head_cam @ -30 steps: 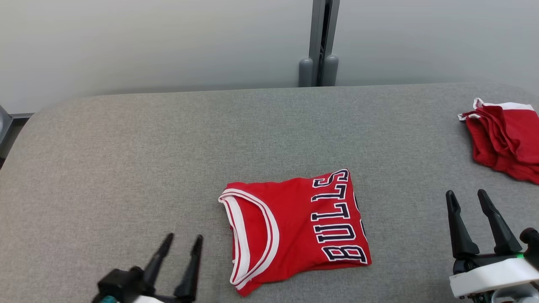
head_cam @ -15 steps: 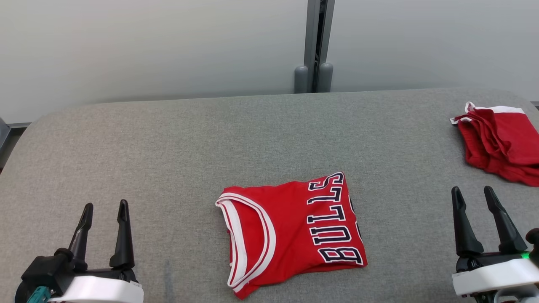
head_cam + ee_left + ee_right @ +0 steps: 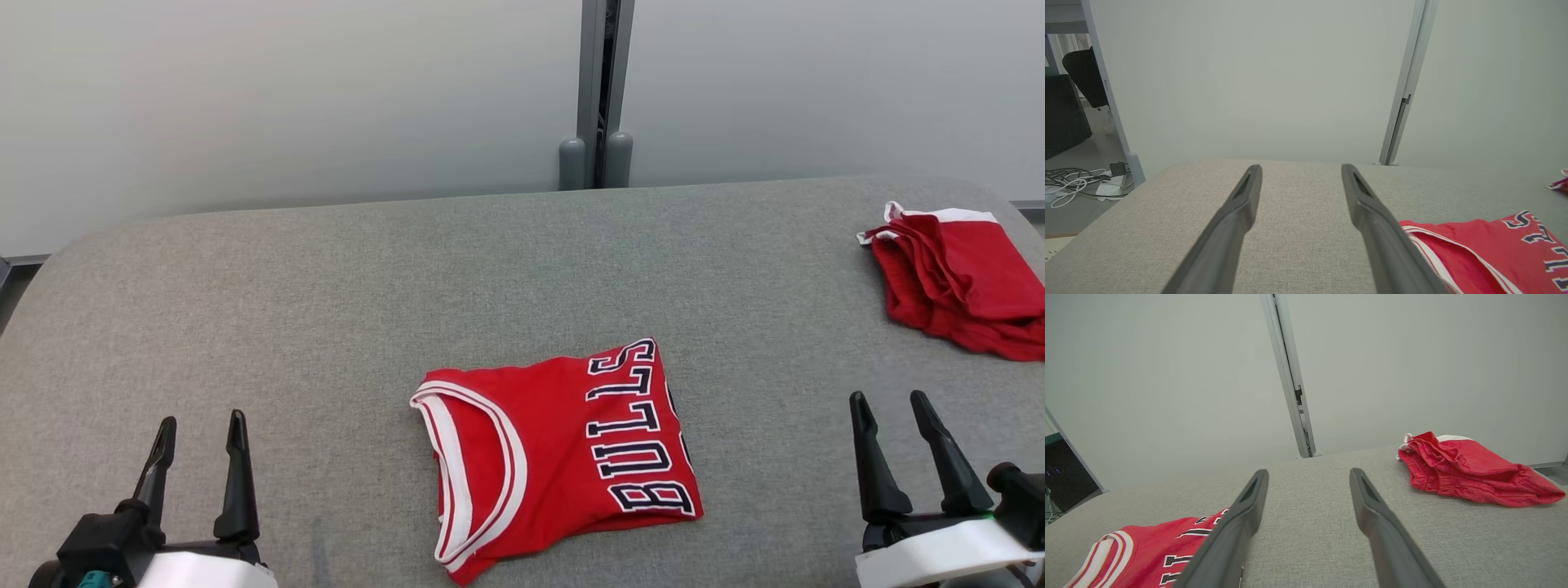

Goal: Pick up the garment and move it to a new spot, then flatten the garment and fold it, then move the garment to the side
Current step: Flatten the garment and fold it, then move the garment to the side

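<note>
A folded red jersey [image 3: 555, 457] (lettered BULLS) lies on the counter [image 3: 326, 286] between the left hand [image 3: 202, 420] and the right hand [image 3: 887, 398], both spread and empty; red shorts [image 3: 955, 278] lie well apart.

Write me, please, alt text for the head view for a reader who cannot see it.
A folded red Bulls jersey lies at the middle of a grey fabric surface, touched by neither gripper. The left gripper and right gripper sit open at the lower corners, and a second red garment lies crumpled at the far right.

A folded red jersey [image 3: 555, 457] lies on the grey table [image 3: 326, 286] between the spread left tool [image 3: 202, 417] and right tool [image 3: 887, 395].
</note>
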Controlling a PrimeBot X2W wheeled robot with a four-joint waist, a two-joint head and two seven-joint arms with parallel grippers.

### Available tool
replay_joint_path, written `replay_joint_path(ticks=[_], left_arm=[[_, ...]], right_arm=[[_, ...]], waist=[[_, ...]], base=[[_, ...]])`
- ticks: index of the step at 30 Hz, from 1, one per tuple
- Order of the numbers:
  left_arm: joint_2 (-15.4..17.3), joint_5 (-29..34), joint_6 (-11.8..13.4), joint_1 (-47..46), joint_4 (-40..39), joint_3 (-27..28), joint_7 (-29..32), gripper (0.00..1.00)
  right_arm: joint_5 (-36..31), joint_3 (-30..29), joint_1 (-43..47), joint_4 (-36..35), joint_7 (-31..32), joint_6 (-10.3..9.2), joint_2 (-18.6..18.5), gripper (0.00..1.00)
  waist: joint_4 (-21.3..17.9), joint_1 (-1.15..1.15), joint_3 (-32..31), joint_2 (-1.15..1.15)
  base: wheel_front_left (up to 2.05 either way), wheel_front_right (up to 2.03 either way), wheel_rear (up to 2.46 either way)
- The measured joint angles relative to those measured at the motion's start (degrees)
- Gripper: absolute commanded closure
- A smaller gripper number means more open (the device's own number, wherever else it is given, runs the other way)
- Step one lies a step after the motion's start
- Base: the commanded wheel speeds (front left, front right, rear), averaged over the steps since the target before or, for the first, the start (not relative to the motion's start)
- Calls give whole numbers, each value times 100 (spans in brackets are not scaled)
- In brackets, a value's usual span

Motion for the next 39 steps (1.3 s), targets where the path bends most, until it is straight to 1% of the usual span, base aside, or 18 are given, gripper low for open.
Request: replay_joint_path(ticks=[8, 22, 26, 28, 31, 34, 39], left_arm=[[-99, 210, -123, 49, 87, 41, 0, 0], [-225, 347, -222, 49, 287, 104, 0, 0], [-259, 331, -224, 51, 261, 153, 0, 0], [-310, 168, -249, 50, 207, 209, 0, 0], [-336, 170, -256, 42, 222, 183, 0, 0], [-356, 80, -274, 18, 216, 178, 0, 0], [-371, 78, -272, -75, 208, 82, 0, 0]], right_arm=[[24, 81, -23, 224, -7, 0, 40, 0], [33, 204, -81, 541, -7, 0, 32, 0], [26, 428, -196, 590, -7, 0, -8, 0], [141, 725, -379, 656, -7, 0, -48, 0], [160, 1043, -595, 832, 27, 0, -129, 0], [191, 1319, -877, 1091, 166, 0, -154, 0], [258, 1528, -1293, 1726, 412, 0, -115, 0]], waist=[[16, 0, -40, 0], [62, 0, -58, 0], [59, 0, -51, 0], [91, 0, -51, 0], [157, 0, -48, 0], [243, 0, -39, 0], [442, 0, 1, 0]], base=[[0, 0, 0], [0, 0, 0], [0, 0, 0], [0, 0, 0], [0, 0, 0], [0, 0, 0], [0, 0, 0]])
